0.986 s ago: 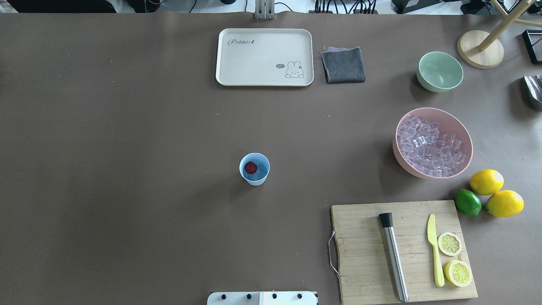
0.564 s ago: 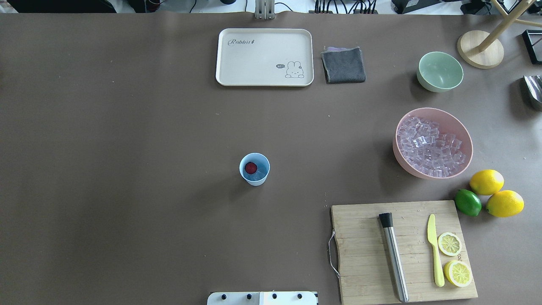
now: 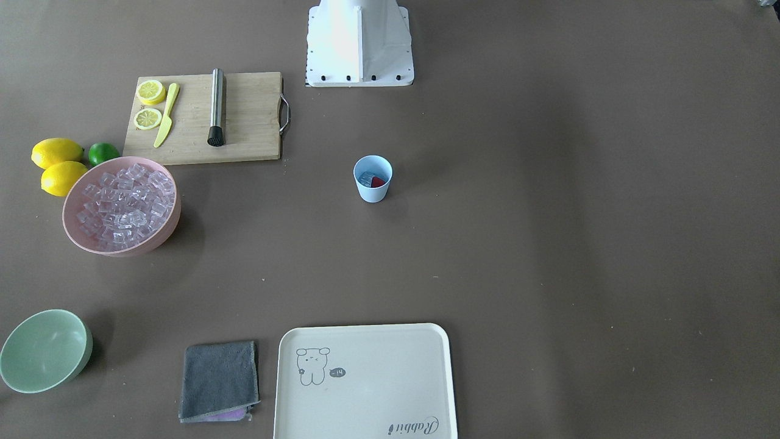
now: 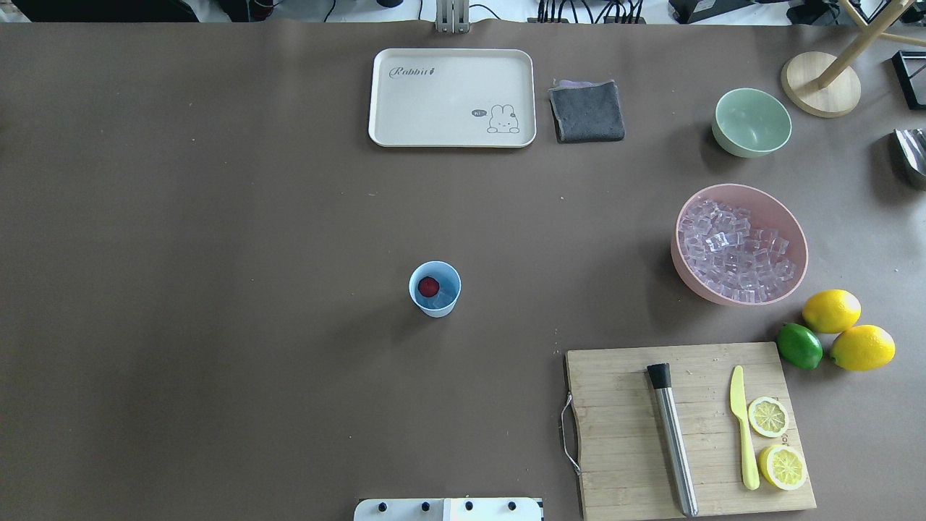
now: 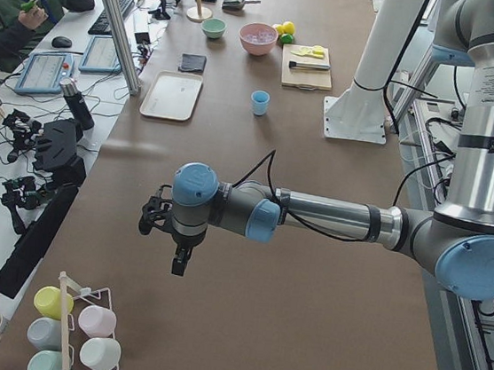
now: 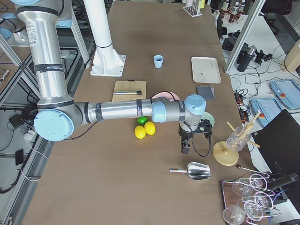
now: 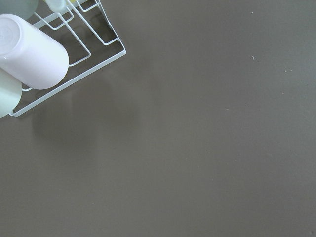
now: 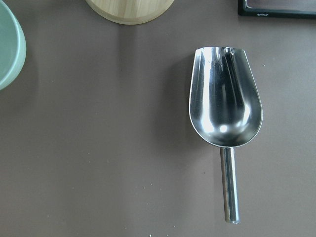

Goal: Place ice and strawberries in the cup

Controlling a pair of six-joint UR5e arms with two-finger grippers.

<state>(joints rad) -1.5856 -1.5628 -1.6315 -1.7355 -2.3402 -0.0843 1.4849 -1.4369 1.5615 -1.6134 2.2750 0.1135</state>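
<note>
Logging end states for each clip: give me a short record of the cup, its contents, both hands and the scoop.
cup: upright, mid-table
cup contents: strawberry and ice
pink bowl: heaped with more ice
left hand: over bare table, far from cup; grip not discernible
right hand: near scoop, far from cup; grip not discernible
scoop: empty, lying on table

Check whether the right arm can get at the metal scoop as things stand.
Probably yes. The right arm hangs its jaws nearly over the scoop, which lies on bare table, handle free; the green bowl and wooden base sit well apart.
</note>
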